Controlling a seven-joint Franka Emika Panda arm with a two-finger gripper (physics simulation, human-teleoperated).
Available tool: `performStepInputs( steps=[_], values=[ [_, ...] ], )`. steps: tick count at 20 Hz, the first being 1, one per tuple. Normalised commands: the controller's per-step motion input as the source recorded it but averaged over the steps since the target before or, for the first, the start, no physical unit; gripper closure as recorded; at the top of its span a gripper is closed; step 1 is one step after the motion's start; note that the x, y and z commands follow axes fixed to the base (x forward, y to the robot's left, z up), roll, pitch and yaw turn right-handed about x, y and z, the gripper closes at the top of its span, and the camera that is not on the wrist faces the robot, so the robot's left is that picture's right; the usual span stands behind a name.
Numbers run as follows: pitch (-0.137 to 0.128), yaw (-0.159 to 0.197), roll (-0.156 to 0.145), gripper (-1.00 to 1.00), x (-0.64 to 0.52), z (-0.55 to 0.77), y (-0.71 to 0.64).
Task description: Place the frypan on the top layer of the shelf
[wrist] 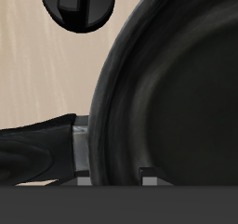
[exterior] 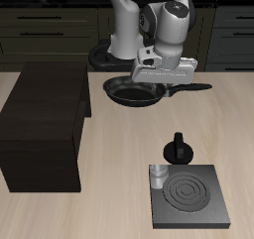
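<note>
Pan: the frypan [exterior: 134,91] shows at about 12 o'clock of the table in my exterior view, off the shelf's back corner. From here I can't tell whether it is lifted or resting on the table.
Handle: the long straight handle [exterior: 190,85] points toward 3 o'clock from the pan, passing under the wrist.
Gripper: my gripper [exterior: 159,79] sits over the spot where handle meets pan. The wrist view fills with the pan's rim and dark inside [wrist: 177,107], so I am right on it.
Jaws: I cannot tell how they stand. Only two small grey bits show near the rim in the wrist view, and the exterior view hides the fingers behind the wrist body.
Shelf: the shelf [exterior: 45,124] lies toward 9 o'clock from the pan, flat top bare, close beside the pan.
Handling, my judgement: stiff, smooth and rather heavy, with the weight in the bowl. A hold far out on the handle would let it droop or twist, so I would grip near the root and keep it level.
Others: the burner [exterior: 187,196] at about 5 o'clock, the small knobbed thing [exterior: 179,148] just behind it, both apart from the pan.
</note>
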Motion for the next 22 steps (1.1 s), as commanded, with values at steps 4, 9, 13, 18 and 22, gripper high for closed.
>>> performStepInputs(
  steps=[4,9,13,18,22],
  values=[
    [-0.007,-0.010,-0.011,1.00,0.24,0.13,-0.04],
    [-0.018,-0.001,-0.018,1.00,0.17,0.12,-0.02],
    [-0.026,-0.003,-0.015,1.00,0.14,0.11,-0.02],
    [-0.005,0.012,-0.010,1.00,0.19,0.04,0.03],
    [-0.035,-0.020,-0.019,1.00,0.21,0.16,0.01]
  ],
)
